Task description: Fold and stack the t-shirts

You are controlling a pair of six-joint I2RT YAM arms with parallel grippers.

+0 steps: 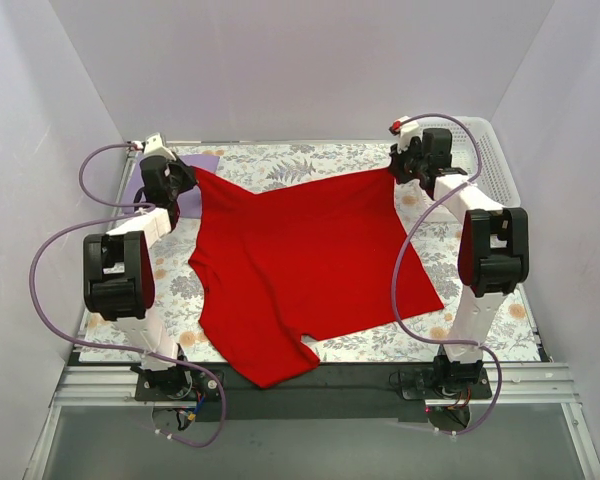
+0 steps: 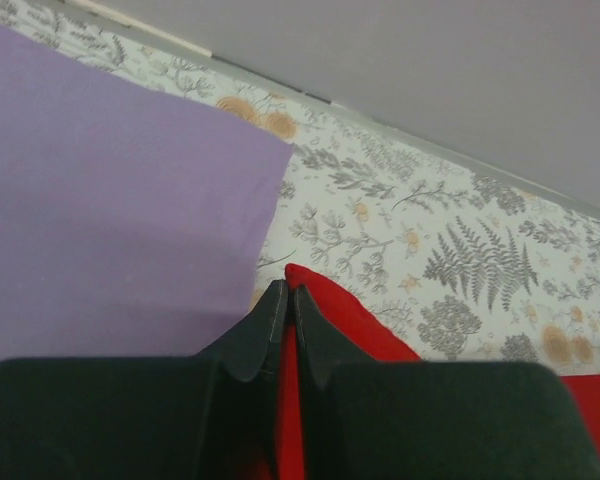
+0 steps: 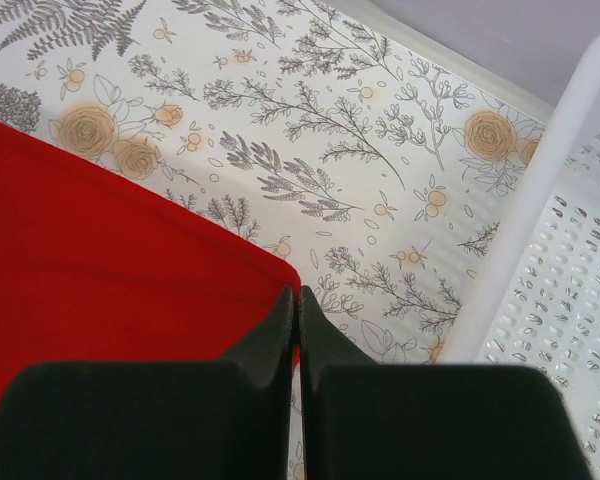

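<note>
Arms stretched to far side, left hand (image 2: pixel 288 292) pinching red t-shirt (image 1: pixel 310 260) corner, right hand (image 3: pixel 298 296) pinching the other corner

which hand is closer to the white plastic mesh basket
Right. The right hand is beside the white plastic mesh basket, gripping the bright red cloth t-shirt; the left hand is on the opposite side, by the pale lavender t-shirt.
</note>
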